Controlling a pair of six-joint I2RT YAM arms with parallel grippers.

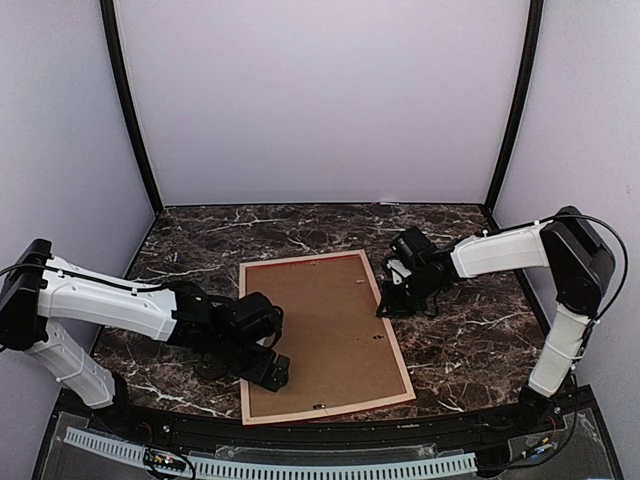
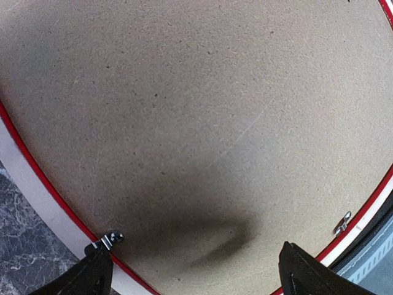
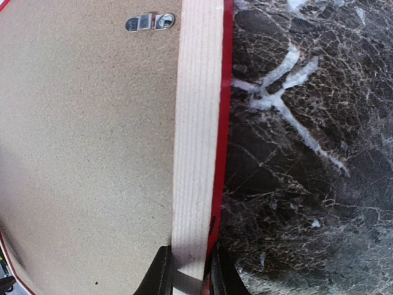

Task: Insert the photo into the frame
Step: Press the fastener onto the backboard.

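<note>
Surroundings: I see a dark, white-veined marble worktop (image 1: 470,350) enclosed by pale lilac walls (image 1: 320,100).
Frame (image 1: 330,408): it lies back-up near the middle of the worktop, slightly skewed. The pale wood rail faces up and a red outer edge shows.
Backing board (image 1: 320,330): plain brown, seated inside the frame and filling the opening.
Metal tab (image 3: 150,22): I note one small tab on the board, just beside the right rail.
Left claw (image 1: 268,372): it is over the board's near-left area, spread wide, with nothing between its fingers (image 2: 92,276). I cannot tell whether the tips touch the board.
Right claw (image 1: 392,300): it is at the frame's right rail, drawn narrow and pinching the rail. One finger sits on the board side, the other on the red edge.
</note>
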